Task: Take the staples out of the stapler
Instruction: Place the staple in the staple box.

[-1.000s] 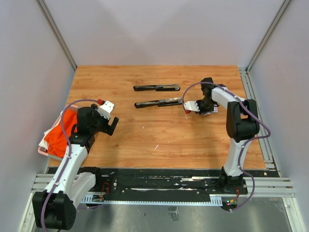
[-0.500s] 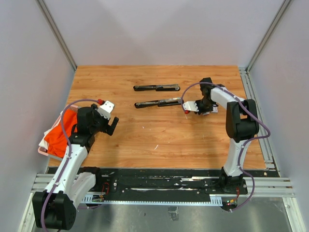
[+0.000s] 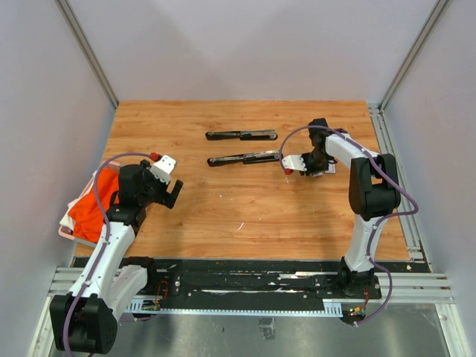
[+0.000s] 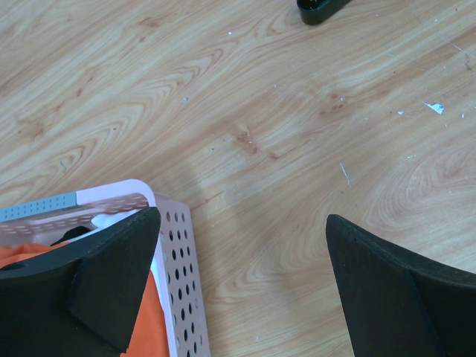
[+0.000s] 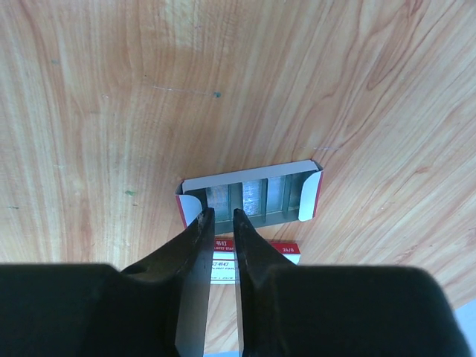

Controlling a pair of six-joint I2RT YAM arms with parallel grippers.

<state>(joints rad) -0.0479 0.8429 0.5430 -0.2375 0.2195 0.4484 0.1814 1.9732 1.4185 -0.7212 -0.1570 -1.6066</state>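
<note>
Silvery-grey staples (image 5: pixel 253 195) lie in short strips side by side in the open tray of a white-and-red box (image 5: pixel 311 195), which sits on the wooden table (image 3: pixel 223 216) toward its right side. The right gripper (image 5: pixel 222 216) hangs directly over the near edge of that tray. Its two fingers are parted by only a narrow slit and nothing is caught between them; the tray floor and a printed red-and-white label show through the gap. Just left of this gripper is the right end of the nearer of two black staplers (image 3: pixel 244 158), folded out flat. The second stapler (image 3: pixel 241 135) lies parallel to it, farther back. Well apart on the left, the left gripper (image 4: pixel 242 219) is spread wide and holds nothing, above bare wood beside a pink perforated basket (image 4: pixel 178 260) containing orange cloth (image 4: pixel 152 335).
</note>
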